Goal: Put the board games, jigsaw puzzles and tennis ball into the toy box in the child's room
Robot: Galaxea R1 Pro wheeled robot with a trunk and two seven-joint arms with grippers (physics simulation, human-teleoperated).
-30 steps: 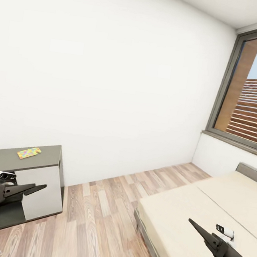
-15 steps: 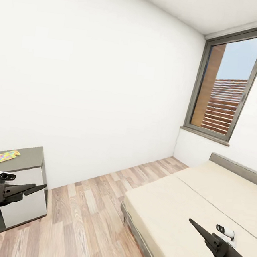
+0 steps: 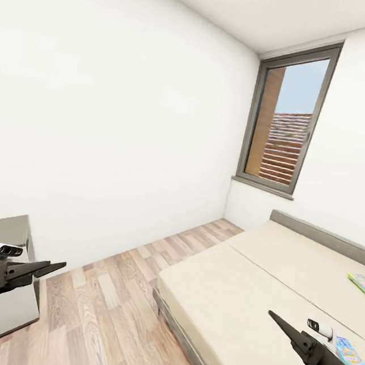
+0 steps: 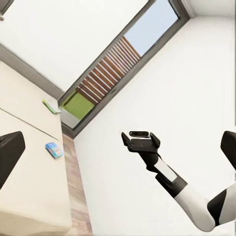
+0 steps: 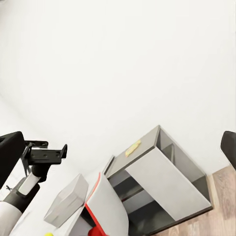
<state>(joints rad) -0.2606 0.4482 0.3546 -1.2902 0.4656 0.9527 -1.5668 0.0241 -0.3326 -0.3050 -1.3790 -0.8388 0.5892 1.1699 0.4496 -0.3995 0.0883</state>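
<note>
Cream bed (image 3: 260, 295) is swinging into my head view as I am turning the robot right, bringing two board games (image 3: 363, 283) near its far edge into sight, while the table (image 3: 5, 229) is sliding off left. Both the left gripper (image 3: 46, 269) and right gripper (image 3: 277, 321) are hanging empty, apparently spread wide.

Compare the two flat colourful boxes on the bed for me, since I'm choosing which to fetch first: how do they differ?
The green-edged flat box lies farther up the beige bed, toward the grey headboard; the blue-edged flat box lies nearer, just beyond the right end effector. The green-edged one is cut off by the right edge of my head view; the arm hides part of the blue-edged one. Both lie flat on the mattress.
</note>
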